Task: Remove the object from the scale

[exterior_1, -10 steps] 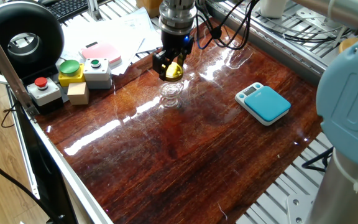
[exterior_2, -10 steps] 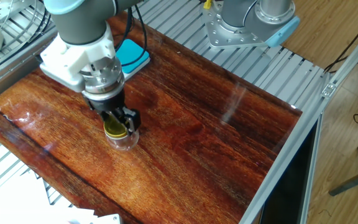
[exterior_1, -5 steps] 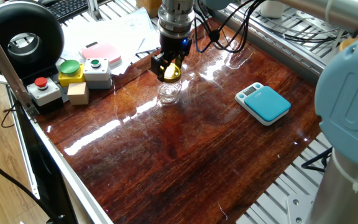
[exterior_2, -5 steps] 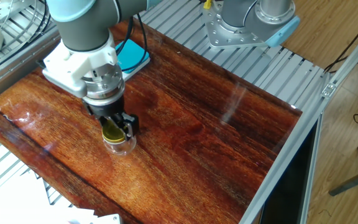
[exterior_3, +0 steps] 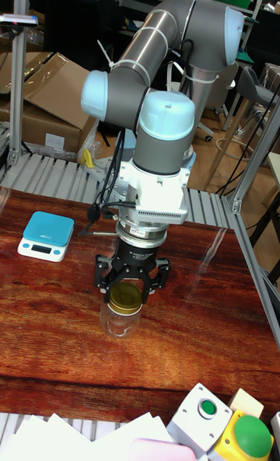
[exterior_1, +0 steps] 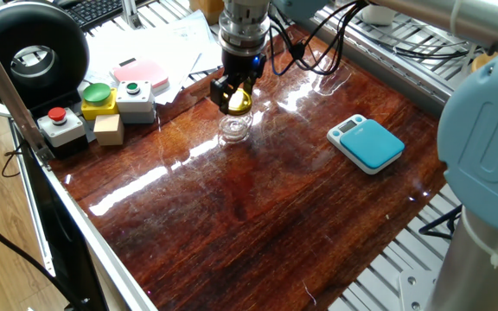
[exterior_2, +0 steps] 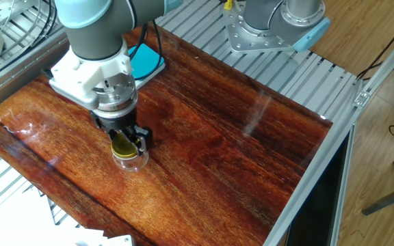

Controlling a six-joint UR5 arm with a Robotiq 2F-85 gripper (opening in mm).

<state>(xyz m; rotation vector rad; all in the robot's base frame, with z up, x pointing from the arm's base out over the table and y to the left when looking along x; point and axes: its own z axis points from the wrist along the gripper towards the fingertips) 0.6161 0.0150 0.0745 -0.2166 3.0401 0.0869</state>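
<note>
Yellow-lidded jar [exterior_1: 235,123] stands on the wood table [exterior_1: 258,207], well apart from the scale [exterior_1: 367,142]; my gripper [exterior_1: 234,96] clasps its lid.

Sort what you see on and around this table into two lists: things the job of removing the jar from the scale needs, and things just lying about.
Job:
jar
scale
gripper, shut on the jar's yellow lid

Lying about:
three button boxes
pink-and-white device
papers
black round unit

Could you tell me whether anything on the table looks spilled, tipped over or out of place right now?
Nothing stands out: the jar stands upright under the gripper, the scale lies flat and bare, and the wood shows only glare.
</note>
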